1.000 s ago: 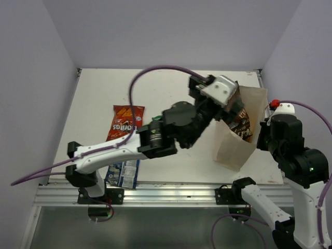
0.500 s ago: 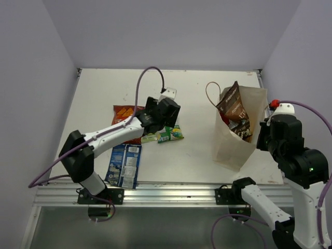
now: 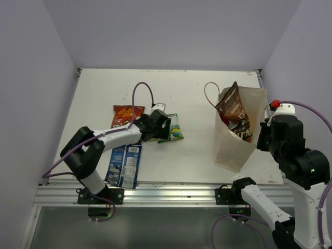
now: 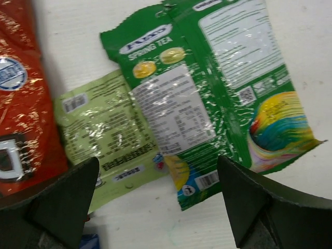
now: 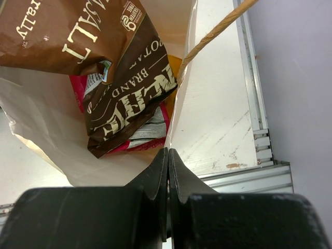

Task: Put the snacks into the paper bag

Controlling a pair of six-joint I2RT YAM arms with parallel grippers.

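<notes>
Over on the left side of the counter (image 3: 192, 98), the left hand (image 4: 155, 194) hangs spread wide just above the green packet (image 4: 207, 93) and the small pale green packet (image 4: 104, 132), gripping neither. Beside them lie the red Doritos (image 3: 122, 115), with the blue packet (image 3: 124, 165) nearer the arms. At the right, the right hand (image 5: 167, 153) is pinched tight on the rim of the paper bag (image 3: 231, 148). From its top the brown sea-salt chips (image 3: 231, 106) stick up, a magenta packet (image 5: 78, 88) beneath.

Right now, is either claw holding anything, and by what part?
The left claw is open above the green packet, holding nothing. The right claw is shut, apparently pinching the paper bag by its rim.
</notes>
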